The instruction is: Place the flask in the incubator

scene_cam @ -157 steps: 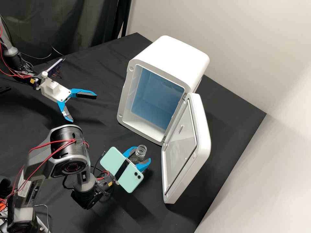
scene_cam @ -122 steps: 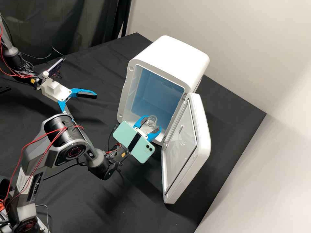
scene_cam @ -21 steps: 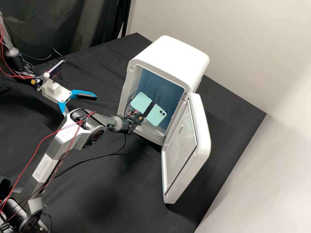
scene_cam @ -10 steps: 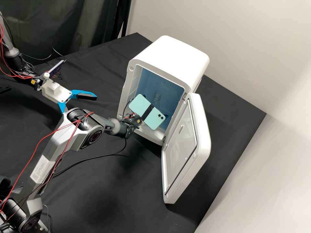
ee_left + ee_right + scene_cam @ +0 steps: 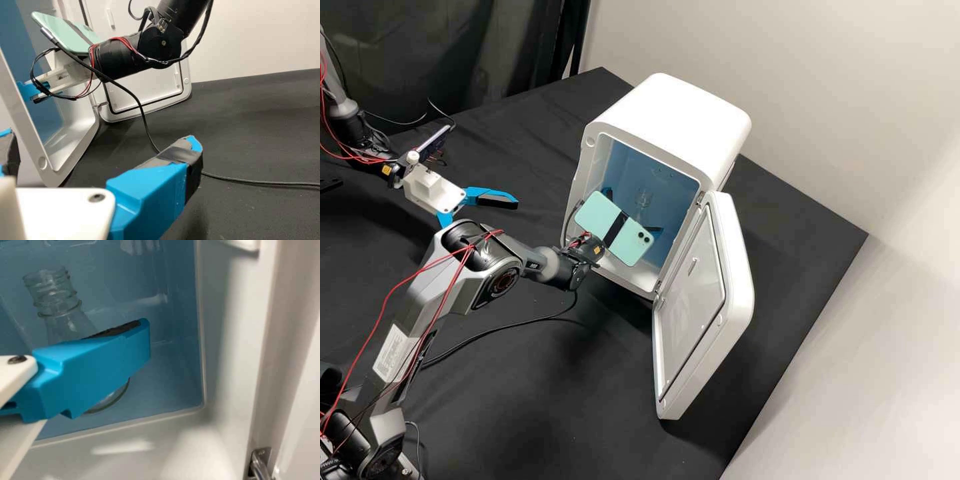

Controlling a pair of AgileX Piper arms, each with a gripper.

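The clear glass conical flask (image 5: 52, 305) stood upright on the pale blue floor inside the white box-shaped incubator (image 5: 680, 120), set back from the sill. The right end effector (image 5: 75, 355) sat just inside the opening with its jaws parted and holding nothing. One blue finger (image 5: 100, 365) crossed in front of the flask's lower body, and whether it touched the glass I could not tell. Behind it, the dark grey right arm (image 5: 463, 280) stretched across the black cloth-covered counter (image 5: 540, 387) to the incubator's mouth. The white hinged door (image 5: 710, 300) hung wide open beside it. The left end effector (image 5: 475, 208) hovered well apart over the counter, jaws spread and empty.

In my judgement the placing itself was done, and the step in hand was the let-go and retreat. The next move called for a straight pull back out through the opening — keeping the finger off the flask so it was not tipped, and clear of the frame and door.
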